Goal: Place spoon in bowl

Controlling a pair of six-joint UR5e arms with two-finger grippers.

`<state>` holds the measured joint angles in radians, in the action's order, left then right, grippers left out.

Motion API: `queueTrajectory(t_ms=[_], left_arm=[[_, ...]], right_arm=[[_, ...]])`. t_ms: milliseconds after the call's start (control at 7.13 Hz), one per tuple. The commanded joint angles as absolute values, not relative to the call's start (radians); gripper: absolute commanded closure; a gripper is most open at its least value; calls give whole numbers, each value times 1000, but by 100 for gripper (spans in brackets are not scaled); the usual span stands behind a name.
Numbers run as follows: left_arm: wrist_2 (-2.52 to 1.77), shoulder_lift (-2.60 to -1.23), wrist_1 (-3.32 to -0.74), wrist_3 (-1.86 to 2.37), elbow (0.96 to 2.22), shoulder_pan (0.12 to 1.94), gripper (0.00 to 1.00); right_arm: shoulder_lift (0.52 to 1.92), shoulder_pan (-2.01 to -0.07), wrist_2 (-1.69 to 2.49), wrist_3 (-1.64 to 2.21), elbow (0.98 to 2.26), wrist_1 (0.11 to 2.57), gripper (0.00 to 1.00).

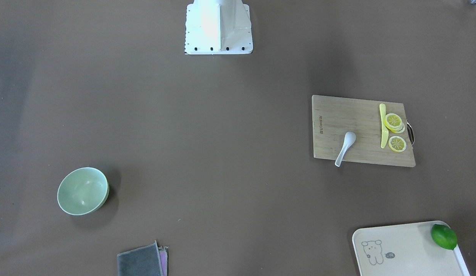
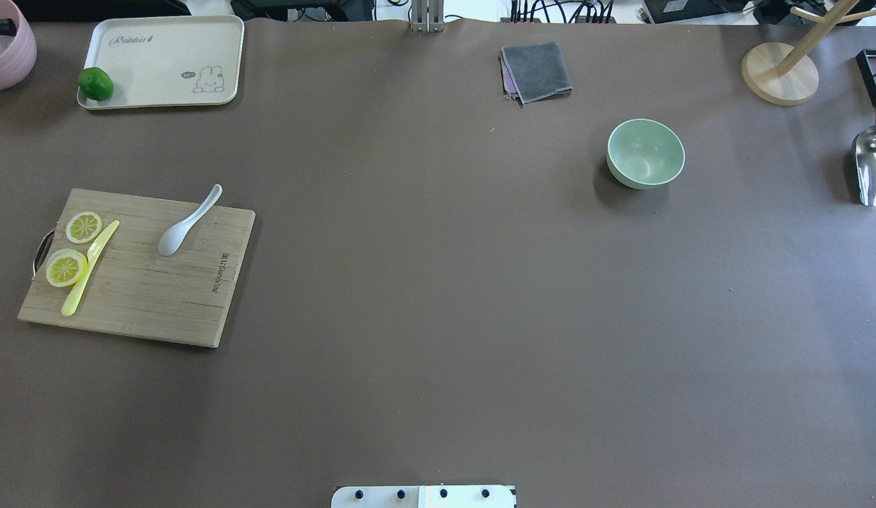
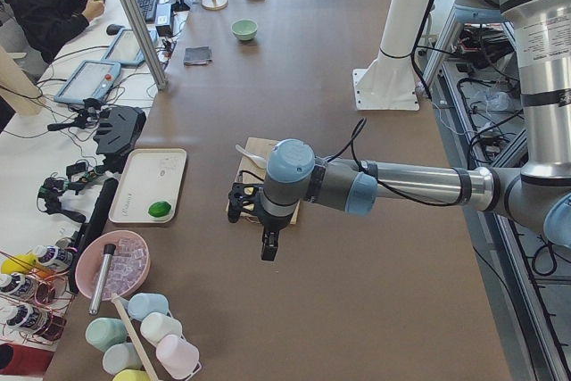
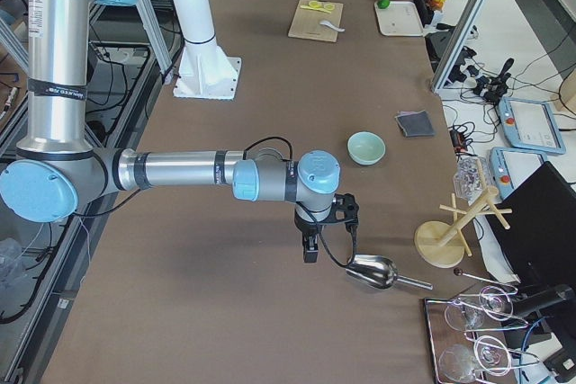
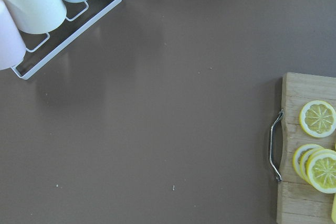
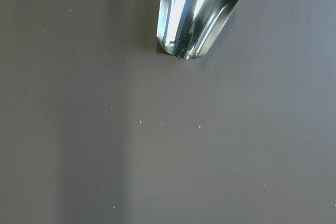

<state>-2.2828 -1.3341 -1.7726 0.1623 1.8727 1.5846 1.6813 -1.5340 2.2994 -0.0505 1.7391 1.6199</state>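
Observation:
The white spoon (image 1: 345, 147) lies on the wooden cutting board (image 1: 337, 115), its handle sticking over the board's edge; it also shows in the overhead view (image 2: 187, 224). The mint-green bowl (image 1: 83, 191) stands empty on the table far across from it, on the overhead view's right (image 2: 645, 152). My left gripper (image 3: 268, 245) shows only in the exterior left view, hanging above the table short of the board. My right gripper (image 4: 310, 247) shows in the exterior right view, beside a metal scoop. I cannot tell whether either is open or shut.
A yellow knife (image 2: 90, 268) and lemon slices (image 2: 66, 267) lie on the board. A tray (image 2: 162, 49) holds a lime (image 2: 96, 84). There are also a grey cloth (image 2: 537, 70), a metal scoop (image 2: 872, 159), a wooden stand (image 2: 779, 73) and a rack of cups (image 5: 47, 3).

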Motion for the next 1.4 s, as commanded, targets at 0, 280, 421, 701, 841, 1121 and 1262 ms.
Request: queueTrajectory(t_ms=[0,280,421,701,841,1121,1262], left_arm=[[-2273,-1327,-1845,169,1859,1582,2],[-2273,-1325,-1847,169,1856,1582,2],[-2275,-1325,-1850,169,1849,1582,2],[-2273,-1327,-1848,169,1841,1580,2],[-2273,-1327,-1848,169,1838,1580,2],[-2273,-1331,-1848,169,1836,1580,2],[-2273,-1338,-1848,169,1824,1580,2]], right_arm=[[1686,-1534,2299,-51,1738,1620,0],[1689,-1534,2301,-49,1738,1620,0],[1689,-1534,2301,-49,1738,1620,0],[1689,-1534,2303,-49,1741,1618,0],[1687,-1534,2304,-49,1746,1618,0],[1686,-1534,2307,-48,1747,1618,0],[1687,-1534,2307,-49,1746,1618,0]])
